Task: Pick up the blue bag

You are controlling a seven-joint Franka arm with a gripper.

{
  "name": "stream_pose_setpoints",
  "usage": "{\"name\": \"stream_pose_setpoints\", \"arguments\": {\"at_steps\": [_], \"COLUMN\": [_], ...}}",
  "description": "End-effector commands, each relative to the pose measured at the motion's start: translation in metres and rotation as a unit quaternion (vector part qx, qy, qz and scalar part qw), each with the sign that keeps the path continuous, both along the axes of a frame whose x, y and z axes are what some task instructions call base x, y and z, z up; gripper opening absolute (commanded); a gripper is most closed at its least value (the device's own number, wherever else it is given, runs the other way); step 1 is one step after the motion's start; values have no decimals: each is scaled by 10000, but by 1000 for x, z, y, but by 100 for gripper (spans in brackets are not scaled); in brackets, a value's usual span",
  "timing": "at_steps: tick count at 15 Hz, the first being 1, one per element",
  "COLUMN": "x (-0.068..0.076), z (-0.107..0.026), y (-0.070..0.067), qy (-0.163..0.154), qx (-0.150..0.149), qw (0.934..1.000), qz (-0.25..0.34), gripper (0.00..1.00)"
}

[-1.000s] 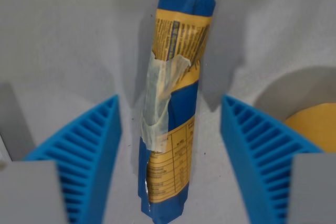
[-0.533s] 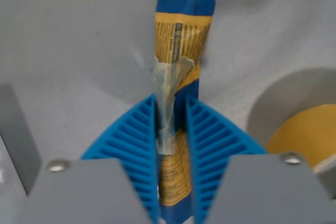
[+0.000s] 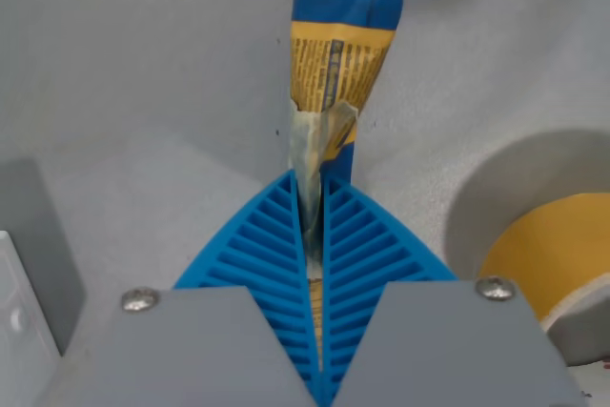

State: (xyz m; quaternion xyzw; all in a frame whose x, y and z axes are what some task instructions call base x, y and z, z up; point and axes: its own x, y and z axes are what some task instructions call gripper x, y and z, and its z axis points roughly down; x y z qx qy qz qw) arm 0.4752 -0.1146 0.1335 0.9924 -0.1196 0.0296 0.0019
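— Blue ribbed fingers (image 3: 267, 254) fill the lower middle of your wrist view. What have they got?

— Your claw (image 3: 315, 235) is clamped on the blue bag (image 3: 338, 73). The two fingers meet almost flush, with only a thin strip of the bag pinched in the seam between them.

— Where does the bag sit relative to the claw?

— It runs straight up from the fingertips toward 12 o'clock. You can see its yellow printed panel and a patch of clear tape (image 3: 319, 135) just above the tips, then the crumpled blue end at the top. Its lower part is hidden between the fingers, apart from a sliver of yellow in the gap.

— Anything else around it?

— Grey bench (image 3: 143, 73) lies behind the bag. At 4 o'clock you have a yellow roll (image 3: 548, 245), well apart from the bag, cut by the wrist view's right edge.
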Motion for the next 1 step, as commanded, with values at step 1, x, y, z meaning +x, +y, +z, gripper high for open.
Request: {"name": "stream_pose_setpoints", "arguments": {"at_steps": [1], "x": [-14], "z": [25], "y": [2], "qy": [-279], "qx": [177], "qw": [9994], "qz": [-66], "gripper": [0]}}
